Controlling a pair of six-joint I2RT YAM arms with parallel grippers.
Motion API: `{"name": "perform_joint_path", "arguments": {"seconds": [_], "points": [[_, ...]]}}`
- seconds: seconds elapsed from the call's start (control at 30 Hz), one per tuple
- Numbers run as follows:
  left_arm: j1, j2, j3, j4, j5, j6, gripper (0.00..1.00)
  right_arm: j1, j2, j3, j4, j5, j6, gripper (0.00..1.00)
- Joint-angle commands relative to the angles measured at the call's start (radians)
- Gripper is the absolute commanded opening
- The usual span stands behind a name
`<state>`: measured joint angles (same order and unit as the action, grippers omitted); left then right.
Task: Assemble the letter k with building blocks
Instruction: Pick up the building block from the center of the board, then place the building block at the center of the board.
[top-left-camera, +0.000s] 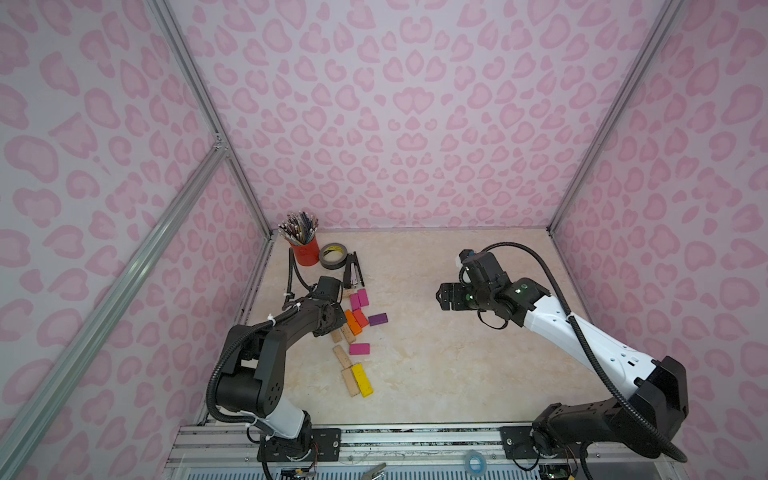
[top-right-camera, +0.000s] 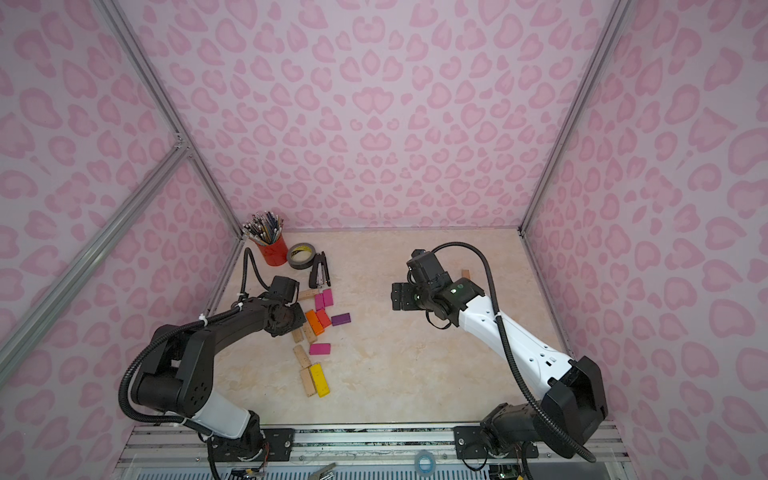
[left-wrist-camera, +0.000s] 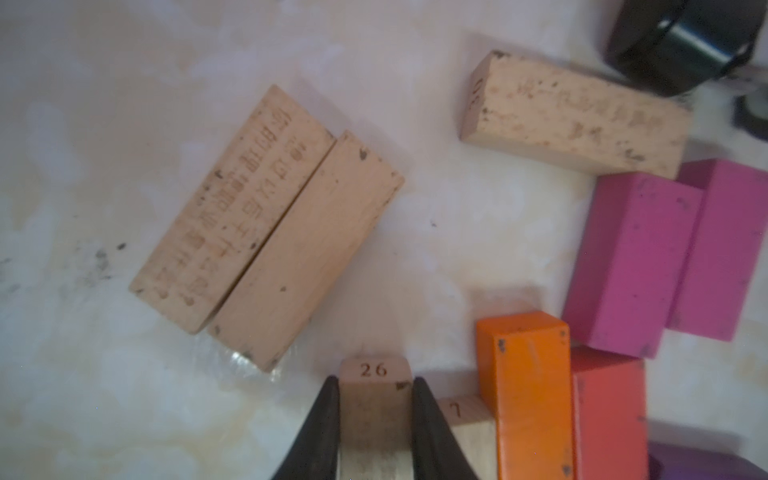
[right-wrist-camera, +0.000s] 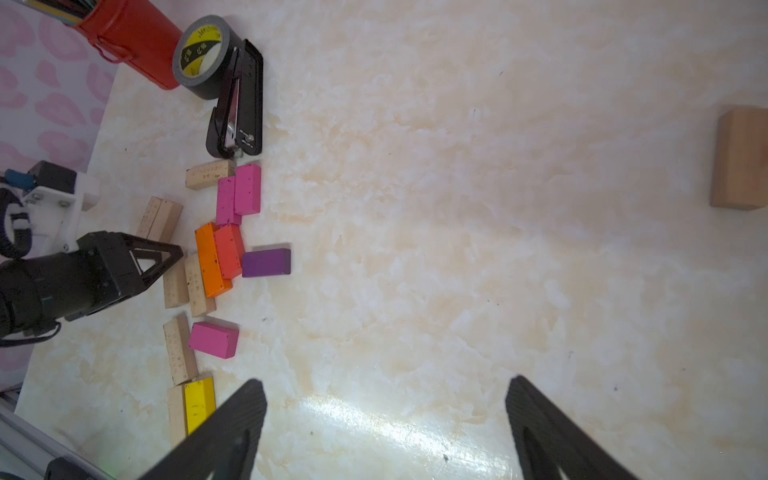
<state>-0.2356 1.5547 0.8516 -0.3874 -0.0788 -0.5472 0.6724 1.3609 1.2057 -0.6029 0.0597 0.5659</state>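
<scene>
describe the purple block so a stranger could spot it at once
From the red pencil cup in the far corner, come past the stapler to the scattered building blocks. The purple block lies on their side nearest the right arm, beside the red block; no other is purple.

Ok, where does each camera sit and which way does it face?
Top views: high above the robot, looking down on the table; left arm, right arm show.
Left wrist: looks down past the left gripper, shut on wooden block 26.
Right wrist: looks across the table at the building blocks; open right gripper shows.
Shared: all show the orange block.
</scene>
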Motion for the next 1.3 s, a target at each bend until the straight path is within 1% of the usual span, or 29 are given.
{"name": "perform_joint_path", "arguments": {"seconds": [0.0,0.1,0.2,0.23,0.37,0.47,0.53,0.67,0.77,0.93,1.03,1.1,1.27], "points": [[-0.042,-0.063,0.071,-0.046,-0.031,0.014,0.17,-0.009,-0.036,-0.009,-0.009,0.092,0.039,0.92],[-0.127,-0.078,0.163,-0.087,-0.036,0.007,0.17,-0.021,-0.066,-0.022,-0.009,0.134,0.046,0.92],[-0.246,-0.032,0.261,-0.096,-0.036,-0.016,0.17,-0.039,-0.079,-0.033,-0.012,0.168,0.040,0.92],[-0.298,-0.003,0.302,-0.095,-0.043,-0.024,0.17,-0.050,-0.113,-0.038,-0.019,0.180,0.040,0.92],[-0.460,0.171,0.491,-0.106,-0.070,-0.031,0.17,-0.110,-0.161,-0.084,-0.037,0.191,0.055,0.92],[-0.542,0.310,0.669,-0.117,-0.090,-0.018,0.17,-0.152,-0.209,-0.127,-0.056,0.193,0.058,0.92],[-0.580,0.406,0.783,-0.135,-0.097,-0.005,0.17,-0.170,-0.240,-0.152,-0.072,0.201,0.057,0.93],[-0.633,0.605,1.032,-0.208,-0.103,0.033,0.17,-0.195,-0.293,-0.190,-0.108,0.205,0.060,0.94],[-0.652,0.760,1.209,-0.274,-0.098,0.051,0.17,-0.203,-0.325,-0.213,-0.126,0.207,0.065,0.94],[-0.674,0.941,1.442,-0.358,-0.081,0.062,0.17,-0.211,-0.360,-0.234,-0.153,0.206,0.063,0.94],[-0.680,1.020,1.533,-0.383,-0.077,0.060,0.17,-0.214,-0.368,-0.244,-0.155,0.175,0.057,0.94],[-0.680,1.059,1.569,-0.398,-0.070,0.057,0.17,-0.214,-0.368,-0.248,-0.159,0.157,0.054,0.94],[-0.680,1.100,1.580,-0.403,-0.058,0.058,0.20,-0.214,-0.371,-0.253,-0.170,0.143,0.055,0.94]]}}
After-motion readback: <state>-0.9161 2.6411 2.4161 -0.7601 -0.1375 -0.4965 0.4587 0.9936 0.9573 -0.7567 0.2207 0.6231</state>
